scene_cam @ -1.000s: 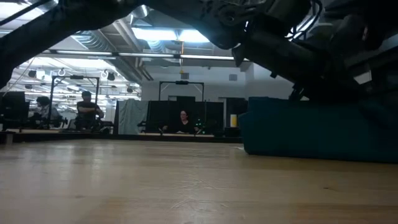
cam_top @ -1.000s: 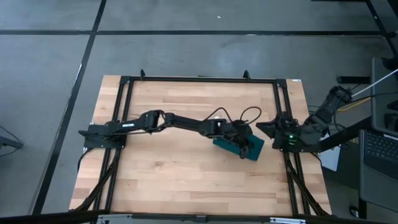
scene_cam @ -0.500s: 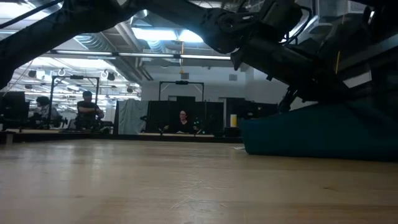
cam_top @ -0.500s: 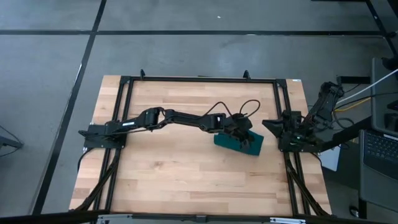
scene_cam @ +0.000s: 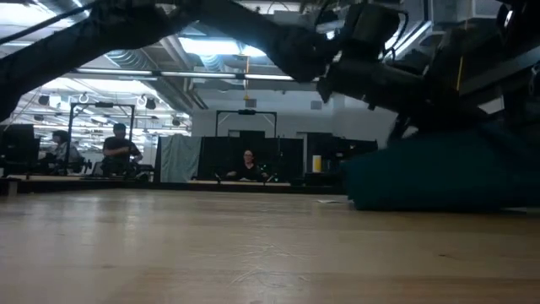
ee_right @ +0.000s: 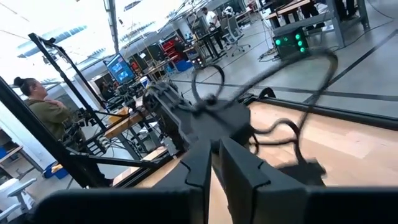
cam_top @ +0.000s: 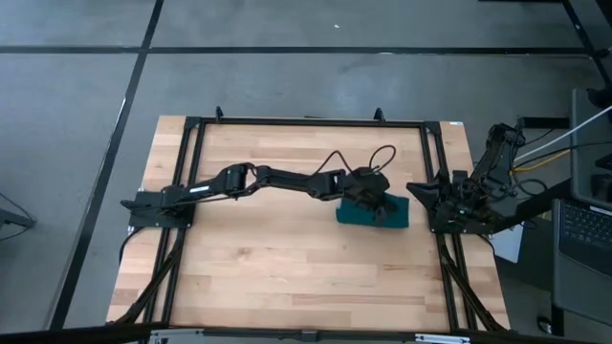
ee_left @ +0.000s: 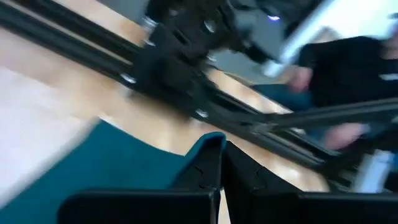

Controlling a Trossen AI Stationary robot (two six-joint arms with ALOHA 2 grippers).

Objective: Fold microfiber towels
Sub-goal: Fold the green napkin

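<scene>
Microfiber towel (cam_top: pixel 373 212), folded compactly, is lying at the table's (cam_top: pixel 268 277) right side; left gripper (cam_top: pixel 380 208), jaws closed, is gripping its edge. Right gripper (cam_top: pixel 421 191), closed empty, is waiting beside. Dragging risks unfolding.

Towel (cam_top: pixel 371 213) is lying on the table (cam_top: pixel 268 268) close to the right edge, about midway front to back. Left gripper (cam_top: pixel 380 206) is sitting over it. Right gripper (cam_top: pixel 421 191) is waiting just beyond, at the right edge.
</scene>
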